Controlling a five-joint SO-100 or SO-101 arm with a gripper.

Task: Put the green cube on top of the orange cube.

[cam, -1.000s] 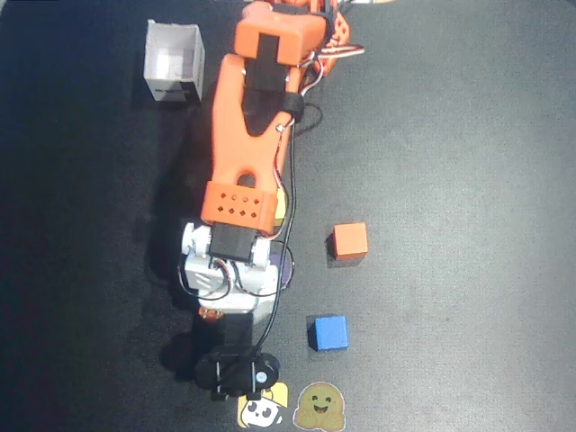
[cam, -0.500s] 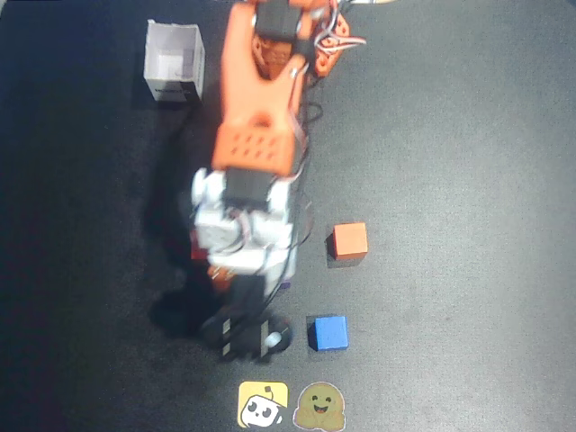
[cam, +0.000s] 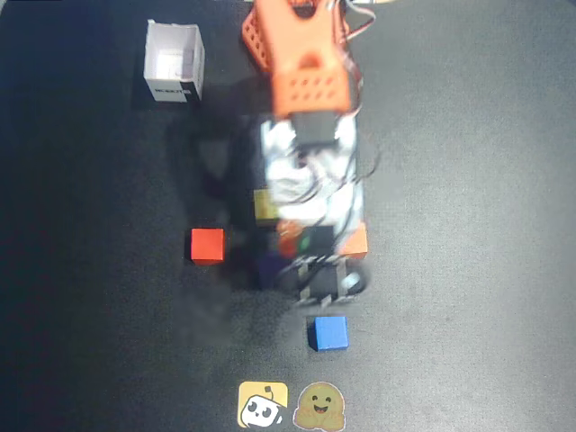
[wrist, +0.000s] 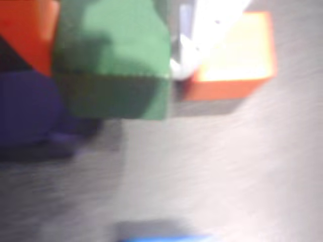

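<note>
In the wrist view the dark-green cube (wrist: 113,55) fills the upper left, clamped between an orange finger (wrist: 25,30) on its left and a white finger (wrist: 212,20) on its right. My gripper (wrist: 113,50) is shut on it. The light-orange cube (wrist: 237,55) sits on the table just right of the green cube, close beside it. In the overhead view the arm covers most of this: a bit of the green cube (cam: 304,241) shows under the gripper (cam: 308,245), with the orange cube (cam: 355,241) at its right. The picture is blurred.
A red cube (cam: 207,245) lies to the left, a blue cube (cam: 328,332) below the gripper and a yellow cube (cam: 266,205) half under the arm. A dark purple cube (wrist: 25,106) sits left of the green one. A white box (cam: 174,63) stands at the top left.
</note>
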